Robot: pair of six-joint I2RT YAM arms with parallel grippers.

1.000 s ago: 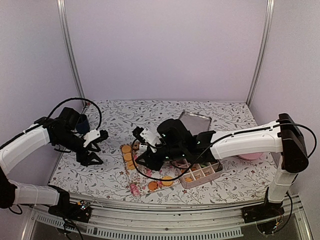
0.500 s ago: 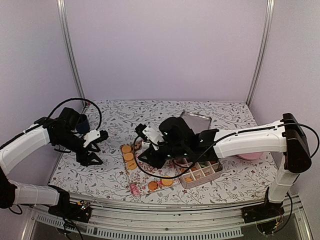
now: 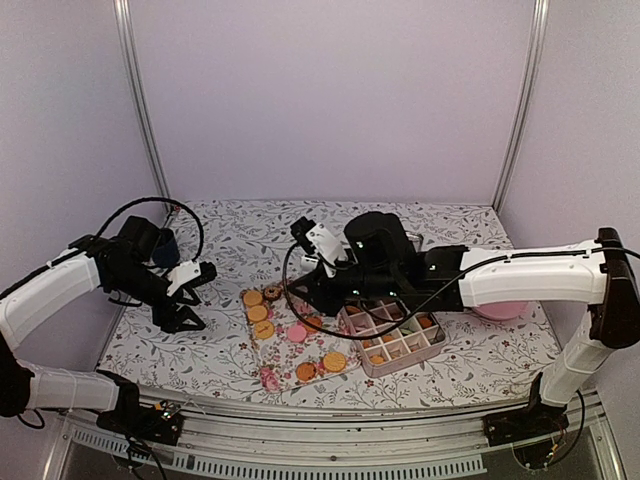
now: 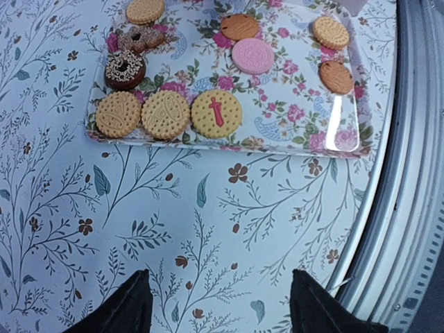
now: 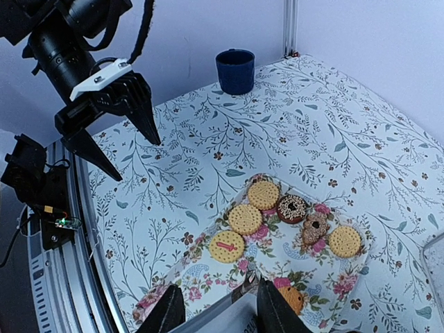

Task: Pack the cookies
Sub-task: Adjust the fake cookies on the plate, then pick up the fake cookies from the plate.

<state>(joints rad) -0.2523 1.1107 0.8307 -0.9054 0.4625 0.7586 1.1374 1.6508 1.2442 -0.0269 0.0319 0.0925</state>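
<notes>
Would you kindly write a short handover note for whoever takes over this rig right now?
Left gripper: open, empty, hovering over the tablecloth beside the floral tray.
Right gripper: closed on something, above the tray, next to the divided box.
Cookies: about ten lie on the tray, among them one pink and one chocolate ring; several sit in the box's compartments.
Done: box partly filled.
To do: move the tray's cookies into the box; some compartments look unfilled.
</notes>
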